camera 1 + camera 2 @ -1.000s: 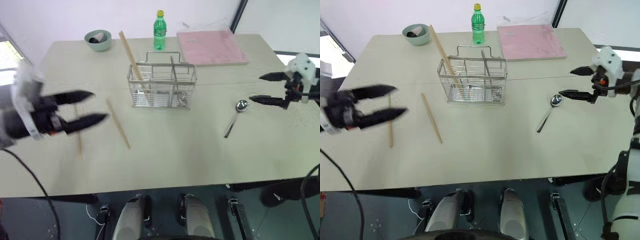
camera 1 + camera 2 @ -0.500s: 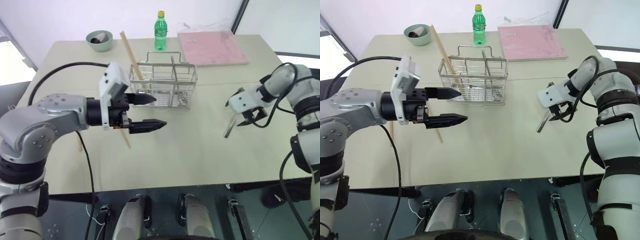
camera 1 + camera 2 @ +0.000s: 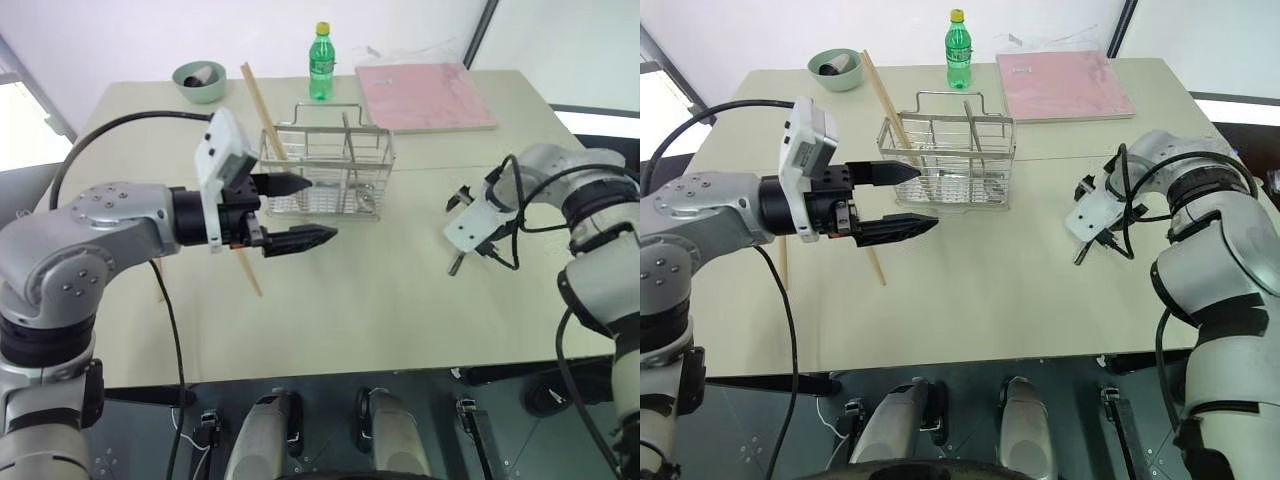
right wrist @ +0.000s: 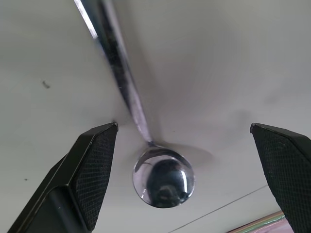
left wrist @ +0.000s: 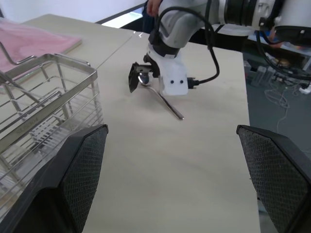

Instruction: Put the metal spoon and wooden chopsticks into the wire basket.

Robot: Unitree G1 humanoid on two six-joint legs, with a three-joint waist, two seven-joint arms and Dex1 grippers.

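The metal spoon [image 4: 164, 179] lies flat on the table to the right of the wire basket [image 3: 325, 170]. My right gripper [image 4: 183, 127] points down over it, open, with one finger on each side of the bowl and not touching it. My left gripper [image 3: 320, 208] hovers open and level in front of the basket's left half, holding nothing. One wooden chopstick [image 3: 258, 105] leans in the basket's left end. Another chopstick [image 3: 877, 268] lies on the table under my left gripper. A third chopstick [image 3: 780, 265] lies further left, partly hidden by my left arm.
A green bottle [image 3: 319, 62] stands behind the basket. A green bowl [image 3: 198, 80] sits at the back left and a pink board [image 3: 425, 95] at the back right. The table's front edge [image 3: 330, 375] runs close below both arms.
My left arm has swung in from the far left to the front of the basket. My right gripper has rolled, tipped downward and dropped over the spoon. Both stay open.
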